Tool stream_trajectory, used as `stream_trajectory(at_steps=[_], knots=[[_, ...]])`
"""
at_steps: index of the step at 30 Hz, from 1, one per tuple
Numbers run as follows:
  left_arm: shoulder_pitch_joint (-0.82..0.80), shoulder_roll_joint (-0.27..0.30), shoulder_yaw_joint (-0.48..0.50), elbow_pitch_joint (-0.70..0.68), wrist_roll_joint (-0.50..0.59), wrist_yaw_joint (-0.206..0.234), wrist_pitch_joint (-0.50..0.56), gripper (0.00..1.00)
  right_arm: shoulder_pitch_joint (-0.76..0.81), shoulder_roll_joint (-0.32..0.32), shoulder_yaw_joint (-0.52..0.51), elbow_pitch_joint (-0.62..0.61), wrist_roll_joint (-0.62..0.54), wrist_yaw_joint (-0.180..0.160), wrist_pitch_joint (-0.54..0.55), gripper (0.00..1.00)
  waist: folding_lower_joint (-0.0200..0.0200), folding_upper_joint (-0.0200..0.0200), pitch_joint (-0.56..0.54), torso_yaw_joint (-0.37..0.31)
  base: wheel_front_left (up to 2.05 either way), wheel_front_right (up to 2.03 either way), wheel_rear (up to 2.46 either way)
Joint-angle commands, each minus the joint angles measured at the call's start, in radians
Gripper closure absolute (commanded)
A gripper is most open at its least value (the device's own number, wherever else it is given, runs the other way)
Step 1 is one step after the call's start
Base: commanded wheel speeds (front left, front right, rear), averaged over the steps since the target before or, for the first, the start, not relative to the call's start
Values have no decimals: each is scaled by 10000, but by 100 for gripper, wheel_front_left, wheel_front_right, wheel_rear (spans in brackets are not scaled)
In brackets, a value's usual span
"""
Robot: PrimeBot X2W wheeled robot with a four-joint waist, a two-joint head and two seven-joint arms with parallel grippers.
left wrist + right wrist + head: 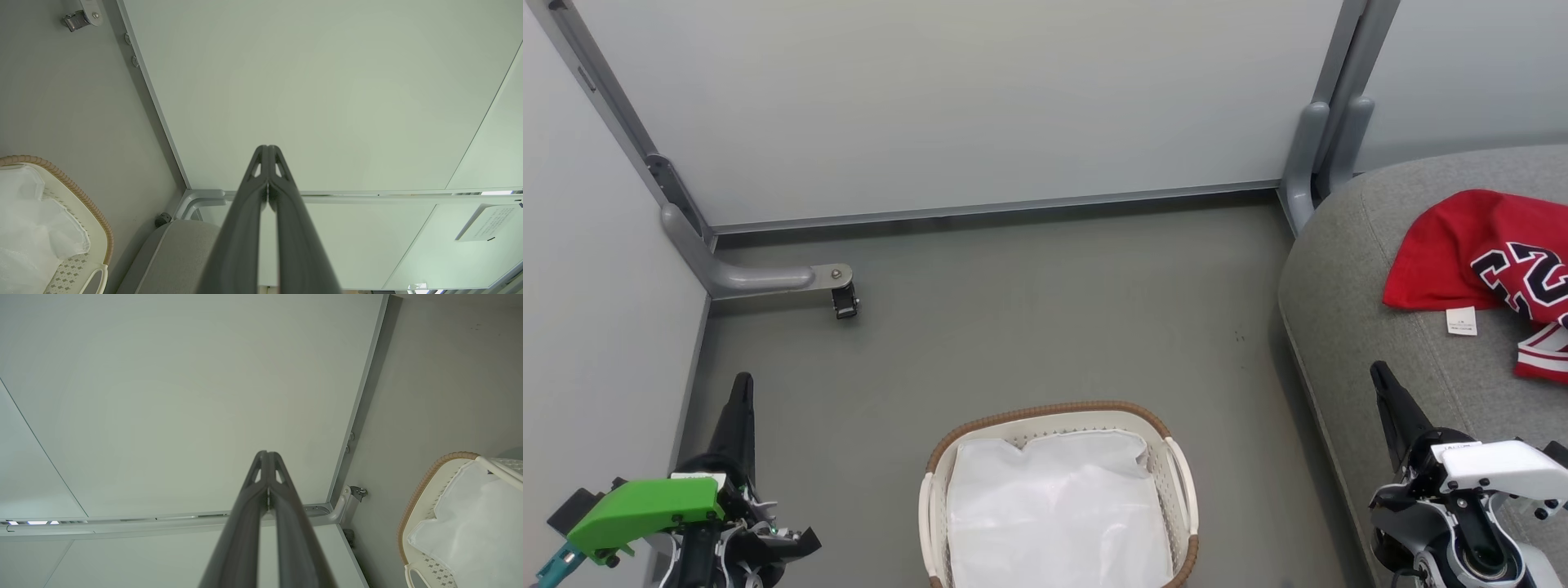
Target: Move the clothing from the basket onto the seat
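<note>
My left gripper point(741, 390) is down at the left, fingers pressed together on nothing. The basket point(1045, 411) sits mid-floor with a white liner point(1054, 510) in it. Over right, the red jersey point(1454, 245) lies on the grey seat point(1339, 327). My right gripper point(1382, 377) is near the seat's edge, also pinched closed and empty.

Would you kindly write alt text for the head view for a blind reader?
A red jersey lies on the grey seat at right; the white basket holds a white liner. The left claw and right claw are shut.
</note>
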Motion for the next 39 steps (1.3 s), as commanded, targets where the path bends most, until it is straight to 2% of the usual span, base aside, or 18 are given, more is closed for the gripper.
stream_trajectory(at_steps=[1, 39], knots=[[115, 66, 28, -16, -30, -32, 39, 100, 116, -59, -20, -30, 40, -7, 31, 100, 0, 0, 1, 0, 0, 0, 0], [116, 66, 23, -19, -32, -32, 36, 100, 116, -59, -18, -28, 41, -5, 29, 100, 0, 0, 1, 0, 0, 0, 0]])
